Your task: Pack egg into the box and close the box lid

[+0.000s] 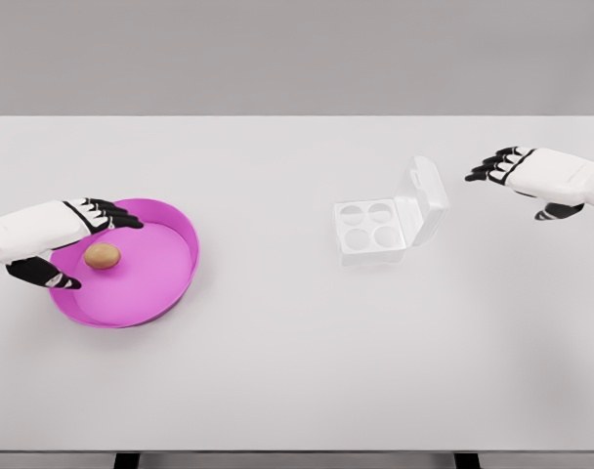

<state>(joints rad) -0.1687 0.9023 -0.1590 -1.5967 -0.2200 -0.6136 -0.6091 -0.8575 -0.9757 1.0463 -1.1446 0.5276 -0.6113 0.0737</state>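
Egg in pink tray, box lid up.
I see left robot hand spread around egg, seemingly not touching; right robot hand loose, empty.

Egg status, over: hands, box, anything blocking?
Left hand open around egg in pink tray, no grasp. Right hand open beside egg box, lid up, cups empty. Path clear.

You have a round magenta tray with a low raised rim lying flat on the left part of the white surface. A plain grey wall rises behind the surface's far edge.
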